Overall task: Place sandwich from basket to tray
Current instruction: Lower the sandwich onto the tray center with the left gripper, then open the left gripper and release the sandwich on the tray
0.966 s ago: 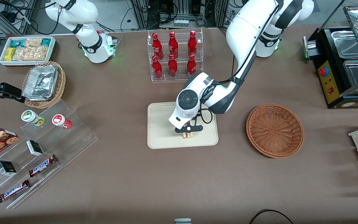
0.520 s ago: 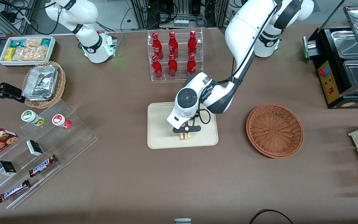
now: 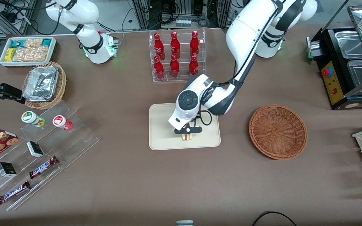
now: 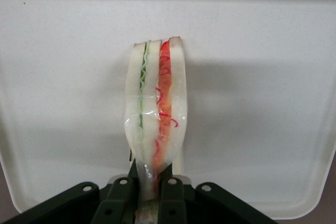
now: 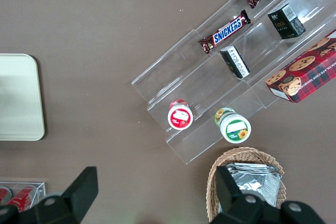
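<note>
The sandwich [image 4: 156, 108], a pale wedge with green and red-orange layers, stands on edge over the cream-beige tray [image 4: 252, 103]. My left gripper [image 4: 155, 188] is shut on it, the black fingers [image 4: 176, 195] pinching its narrow end. From the front, the gripper [image 3: 187, 133] hangs low over the tray [image 3: 162, 125], in the part nearer the camera, with the sandwich [image 3: 186, 137] just below it. I cannot tell whether the sandwich touches the tray. The reddish-brown wicker basket [image 3: 277, 131] lies beside the tray toward the working arm's end, with nothing in it.
A clear rack of red bottles [image 3: 176, 56] stands farther from the camera than the tray. Toward the parked arm's end are acrylic steps with snack bars and cups [image 3: 39, 141] and a tan basket with a foil container [image 3: 44, 84]. A black food warmer [image 3: 347, 62] stands at the working arm's end.
The gripper with the sandwich has shifted slightly toward the parked arm's end over the tray. It is still shut on the sandwich.
</note>
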Robot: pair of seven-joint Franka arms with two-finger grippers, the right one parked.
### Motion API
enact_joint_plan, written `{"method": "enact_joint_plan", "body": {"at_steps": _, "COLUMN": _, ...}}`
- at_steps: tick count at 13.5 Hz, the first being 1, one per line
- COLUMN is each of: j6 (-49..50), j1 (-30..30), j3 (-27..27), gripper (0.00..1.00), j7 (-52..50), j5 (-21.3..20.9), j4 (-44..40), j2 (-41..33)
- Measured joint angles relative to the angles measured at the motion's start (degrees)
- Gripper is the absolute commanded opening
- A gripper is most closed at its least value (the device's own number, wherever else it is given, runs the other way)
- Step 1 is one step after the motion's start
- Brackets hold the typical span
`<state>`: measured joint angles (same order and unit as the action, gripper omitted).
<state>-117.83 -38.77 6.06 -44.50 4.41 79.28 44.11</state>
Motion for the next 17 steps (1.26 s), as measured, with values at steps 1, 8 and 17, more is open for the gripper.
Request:
{"method": "enact_joint_plan", "body": {"at_steps": 1, "j6": 0.0, "j1": 0.0, "j3": 0.05, "gripper": 1.0, "j7": 0.0, "j5": 0.0, "j4": 0.0, "j2": 0.1}}
{"method": "enact_joint_plan", "body": {"at_steps": 8, "j6": -0.35, "j1": -0.02, "j3": 0.65, "gripper": 1.0, "j7": 0.0, "j5": 0.01, "j4": -0.59, "j2": 0.18}}
{"method": "enact_joint_plan", "body": {"at_steps": 17, "j6": 8.9, "j1": 0.26, "j3": 0.51, "gripper": 1.0, "j7": 0.39, "j5": 0.01, "j4": -2.41, "j2": -7.88}}
